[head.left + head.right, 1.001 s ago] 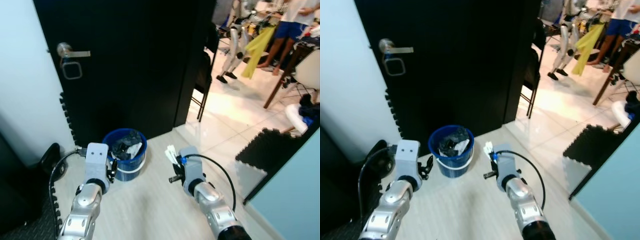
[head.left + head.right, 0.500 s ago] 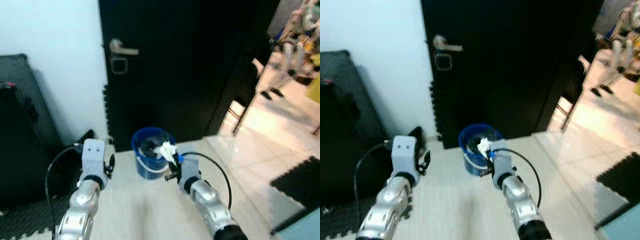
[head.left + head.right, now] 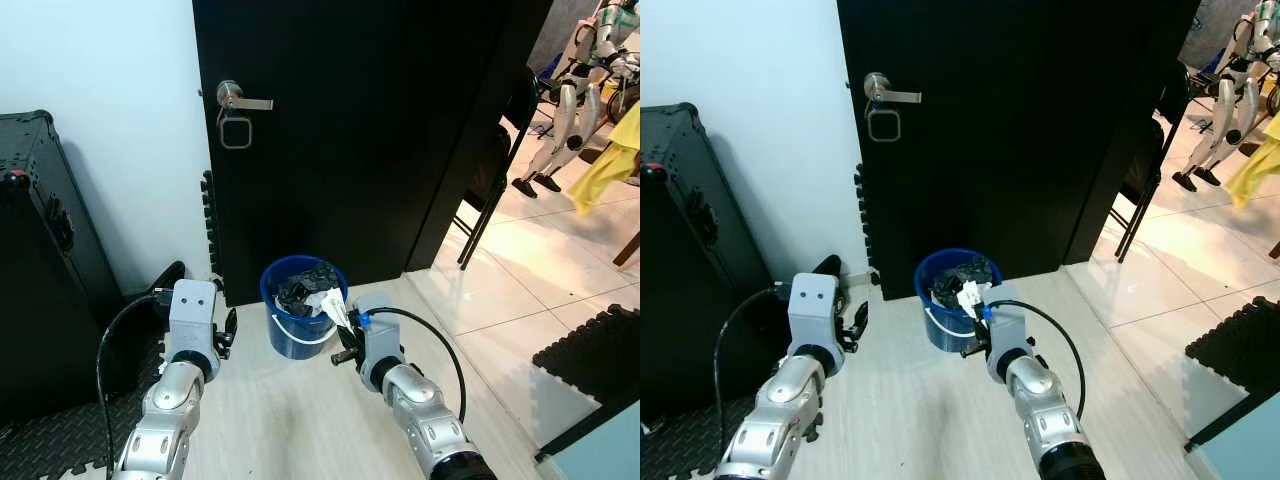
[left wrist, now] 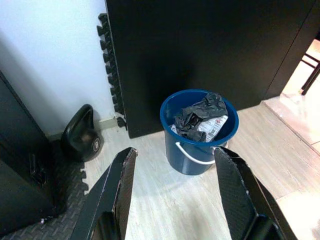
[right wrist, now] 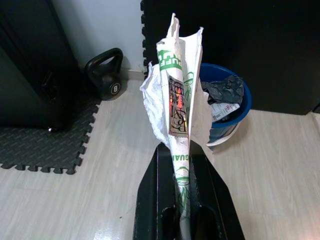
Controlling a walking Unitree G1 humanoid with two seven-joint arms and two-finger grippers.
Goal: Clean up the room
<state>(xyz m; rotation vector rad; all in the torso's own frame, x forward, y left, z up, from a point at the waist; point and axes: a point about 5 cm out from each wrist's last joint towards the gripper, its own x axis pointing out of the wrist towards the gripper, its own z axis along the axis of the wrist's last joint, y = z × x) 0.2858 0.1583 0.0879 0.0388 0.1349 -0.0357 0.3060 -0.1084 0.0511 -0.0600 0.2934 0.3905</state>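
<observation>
Bucket (image 3: 303, 320) front and centre: a blue one with a white handle, standing on the pale wood floor (image 3: 290, 420) right at the foot of the black door (image 3: 350, 130). It is stuffed with crumpled black plastic (image 4: 200, 112) and a bit of white printed packaging (image 4: 214, 126).

The right gripper (image 3: 343, 322) is up beside the bucket's rim, fingers clamped tight on a crumpled white wrapper (image 5: 175, 100) with green print. In the right wrist view the wrapper stands up tall from between the two black fingers (image 5: 150, 200), with the bucket just beyond it. From the head views the wrapper's top sits at the near edge of the bucket; whether it is over the opening or just in front of it, I cannot tell.

The left gripper (image 4: 172, 192) hangs off to the bucket's left with nothing in it, fingers spread wide, and in its wrist view the bucket shows framed between the two of them.

By the white wall (image 3: 100, 120), a black kettlebell (image 4: 80, 140) sits on the floor just left of the door, near a big black case (image 3: 40, 250) and a patch of black foam mat (image 3: 60, 440). Silver door handle (image 3: 240, 98) above. Through the open doorway on the right, a black folding chair (image 3: 495, 170) on glossy tiles, and further back another humanoid robot (image 3: 580, 70) with a yellow cloth (image 3: 610, 165) near it.
</observation>
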